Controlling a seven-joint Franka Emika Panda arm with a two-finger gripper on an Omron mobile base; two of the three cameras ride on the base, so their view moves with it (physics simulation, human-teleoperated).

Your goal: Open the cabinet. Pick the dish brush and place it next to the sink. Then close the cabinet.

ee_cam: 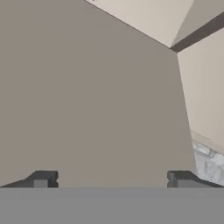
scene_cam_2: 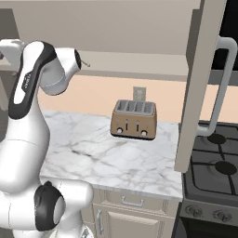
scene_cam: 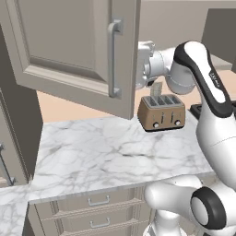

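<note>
The cabinet's left door (scene_cam: 69,50) hangs swung out over the counter, its silver bar handle (scene_cam: 113,57) near the free edge. Its right door (scene_cam_2: 200,93) also stands open, edge-on, with its handle (scene_cam_2: 222,88). My white hand (scene_cam: 146,64) reaches in behind the left door's edge, above the toaster. In the hand view my gripper (ee_cam: 112,181) is open, its fingertips (ee_cam: 41,179) wide apart with nothing between them, facing a flat grey-brown panel (ee_cam: 87,96) close by. The dish brush's handle shows on the cabinet shelf, beside my arm; the sink is out of view.
A brown toaster (scene_cam: 161,113) stands at the back of the marble counter (scene_cam: 101,152), against the wall. A black gas stove (scene_cam_2: 214,162) adjoins the counter on the right. Drawers with small pulls (scene_cam: 98,200) run under the counter.
</note>
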